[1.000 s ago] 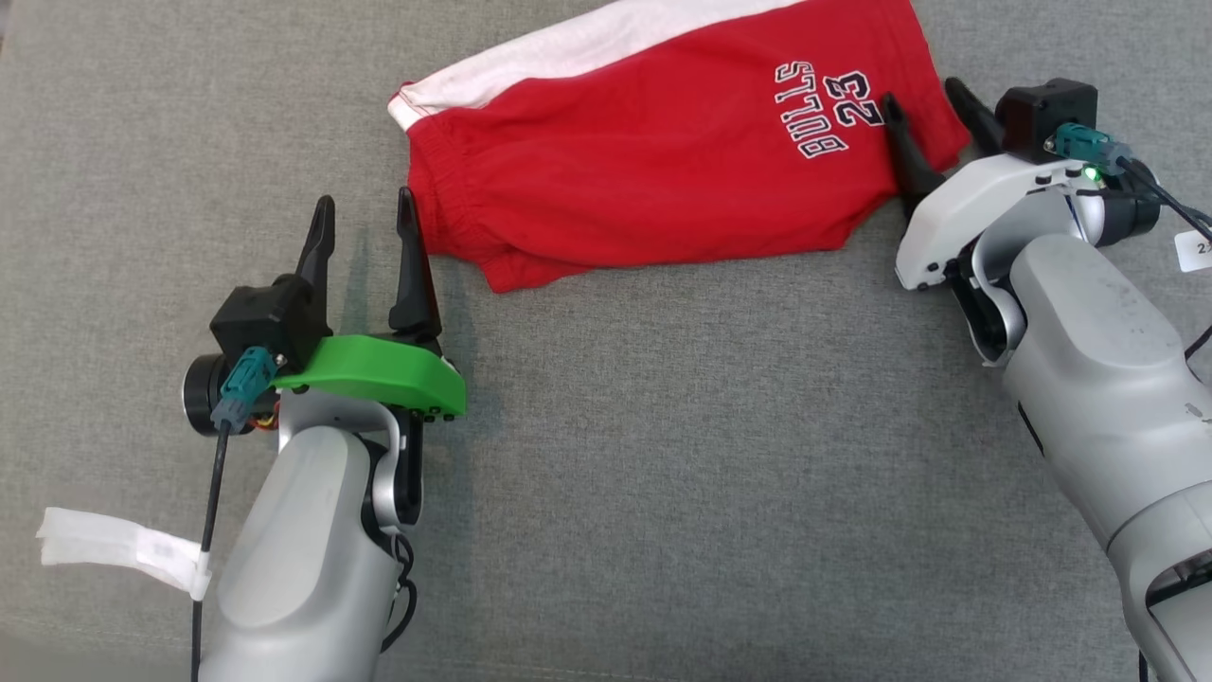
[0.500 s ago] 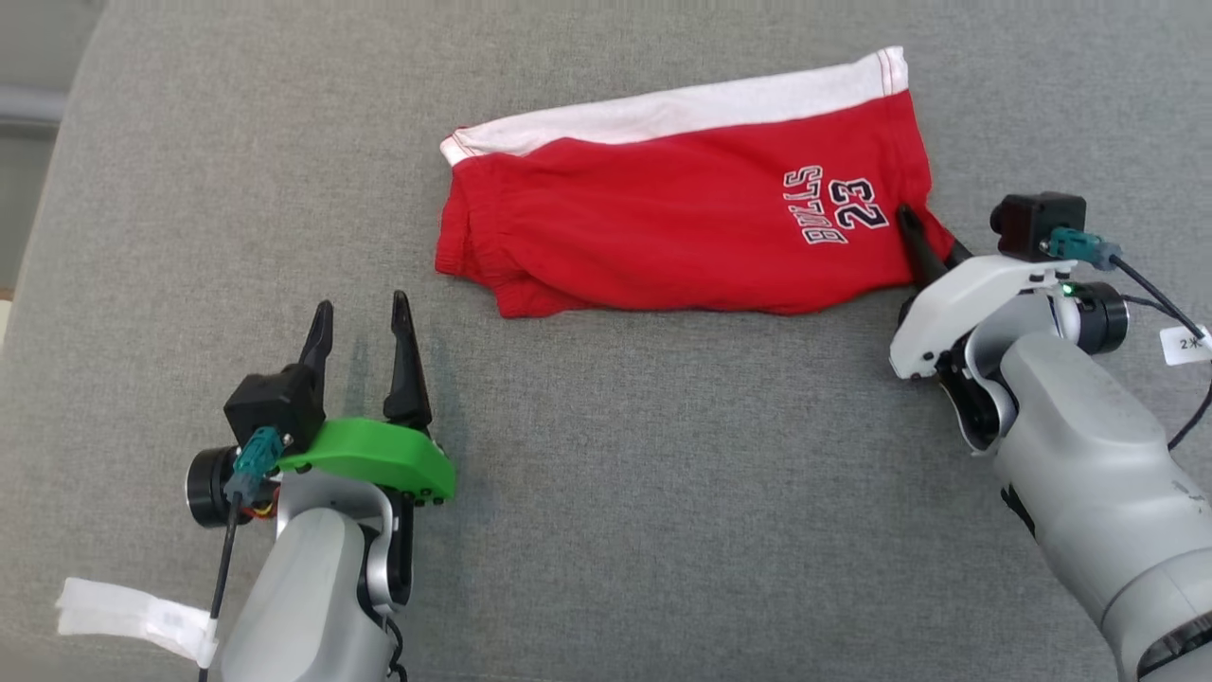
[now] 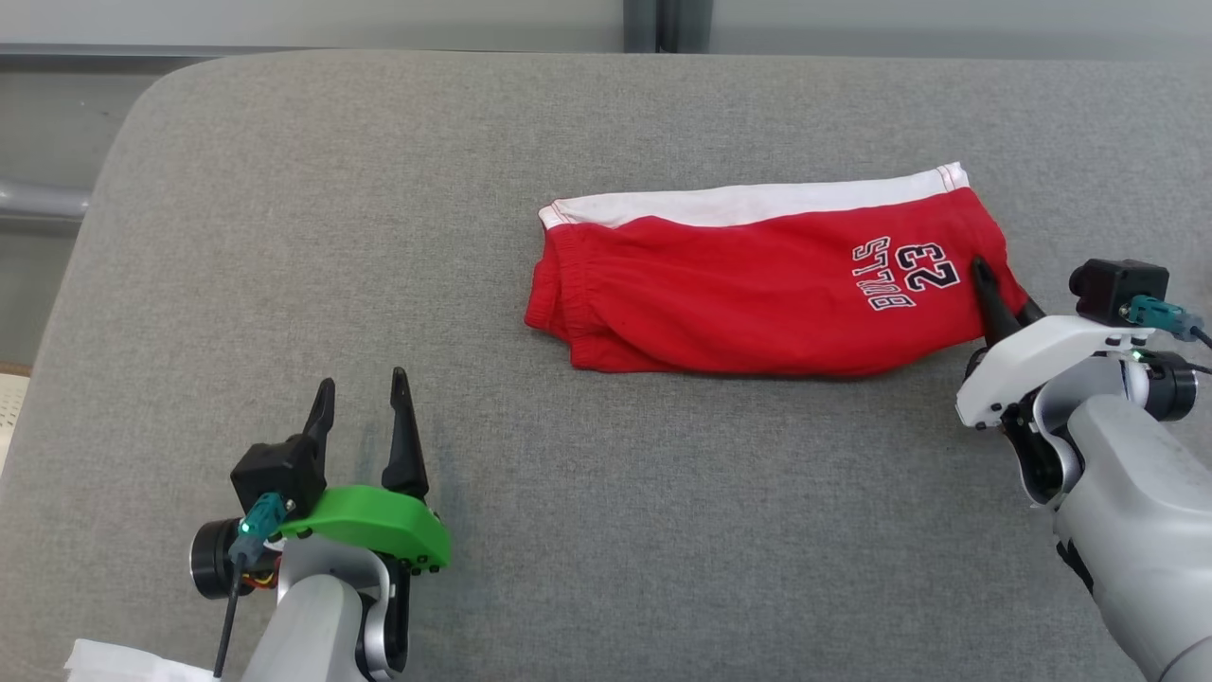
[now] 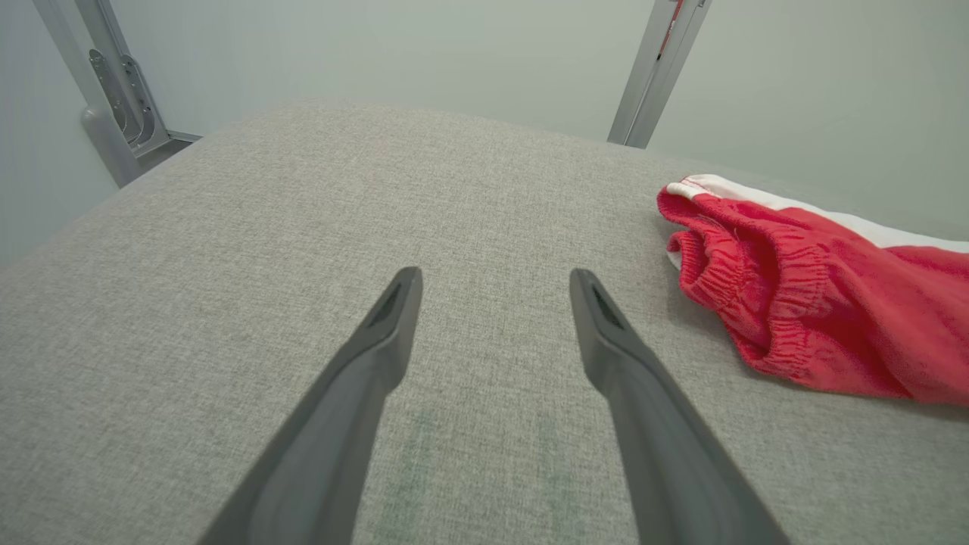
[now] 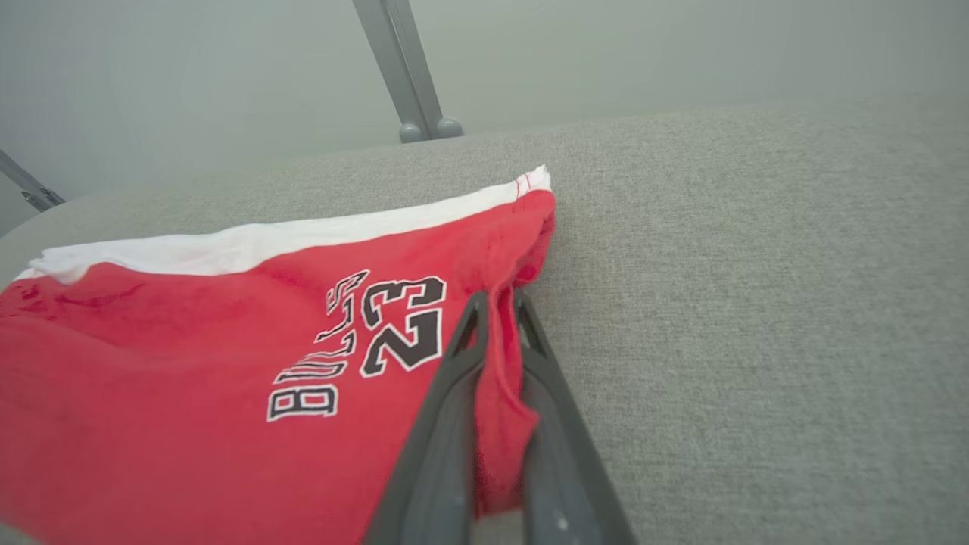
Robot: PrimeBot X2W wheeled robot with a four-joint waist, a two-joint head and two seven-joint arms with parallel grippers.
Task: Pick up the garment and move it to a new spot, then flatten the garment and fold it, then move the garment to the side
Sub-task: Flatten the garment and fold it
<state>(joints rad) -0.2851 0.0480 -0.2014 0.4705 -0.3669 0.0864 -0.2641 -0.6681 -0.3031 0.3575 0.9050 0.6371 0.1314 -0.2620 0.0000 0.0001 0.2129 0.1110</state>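
**Right gripper pinches the garment's corner, left gripper spread**

Head view: the red garment (image 3: pixel 757 294), white band along its far edge, lies flat on the grey padded surface (image 3: pixel 663 521), right of centre. The right gripper (image 3: pixel 989 284) is pressed together on its right corner, beside the "BULLS 23" print. The left gripper (image 3: pixel 363 384) is spread, well apart from the cloth. A metal post (image 3: pixel 653 24) stands behind.

Left wrist view: open fingers over bare padding, with the elastic waistband to the right.

Right wrist view: a fold of red cloth is bunched between the fingers.
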